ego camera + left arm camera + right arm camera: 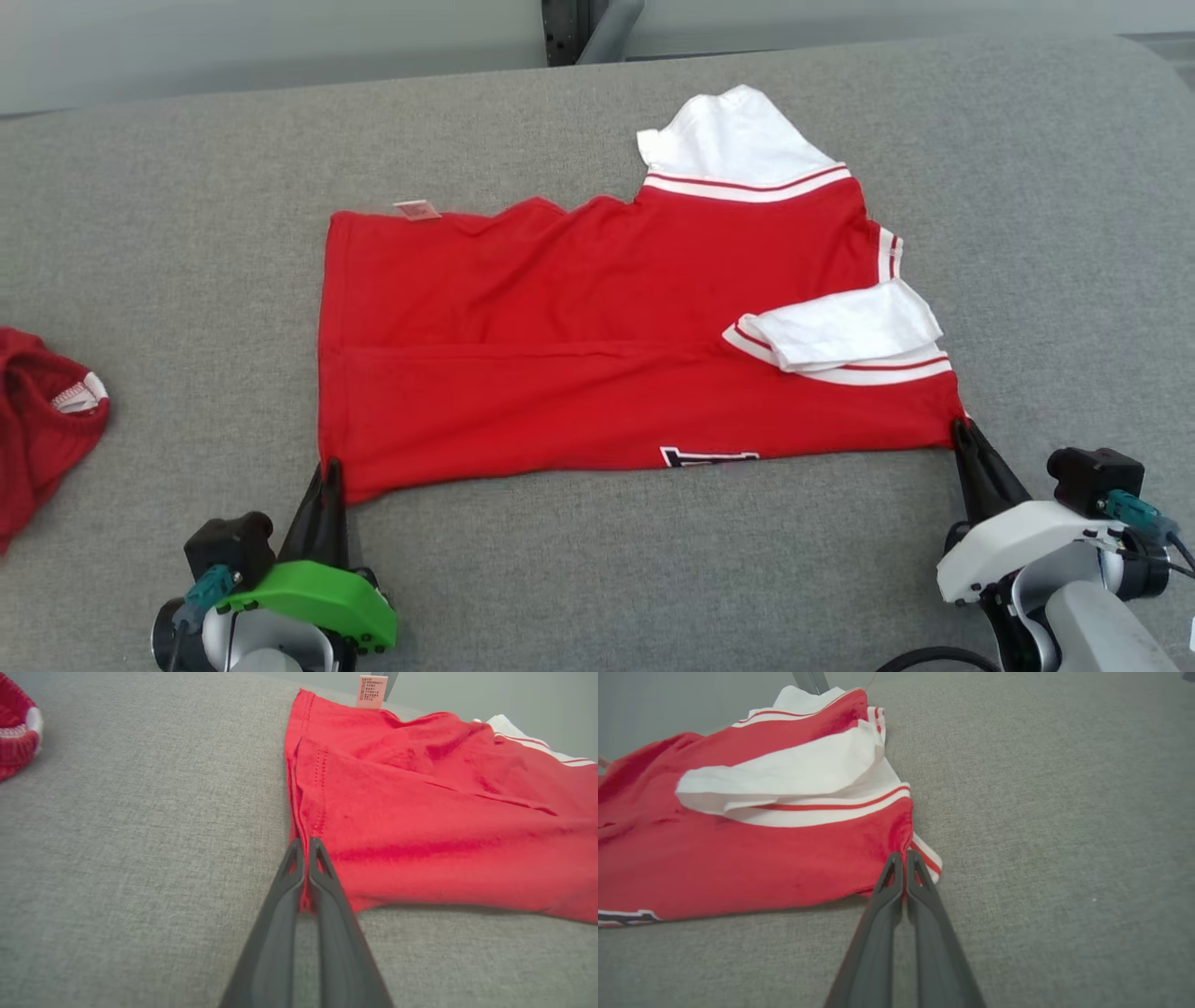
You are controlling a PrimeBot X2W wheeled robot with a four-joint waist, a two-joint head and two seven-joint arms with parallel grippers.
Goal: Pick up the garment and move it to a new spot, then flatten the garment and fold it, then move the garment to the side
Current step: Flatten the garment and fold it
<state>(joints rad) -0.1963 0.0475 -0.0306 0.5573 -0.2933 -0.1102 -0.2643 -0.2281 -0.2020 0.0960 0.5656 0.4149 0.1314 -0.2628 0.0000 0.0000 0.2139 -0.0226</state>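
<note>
Left gripper (329, 471) and right gripper (962, 434) each pinch a near corner of the garment (560, 373), fingers together.

One spread jersey (560, 373), one bunched red garment (37, 439), and two sets of fingers (322, 513).

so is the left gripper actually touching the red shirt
Touching. The left wrist view shows the left gripper with its jaws shut on the near corner of the red shirt, fabric pinched between them.
</note>
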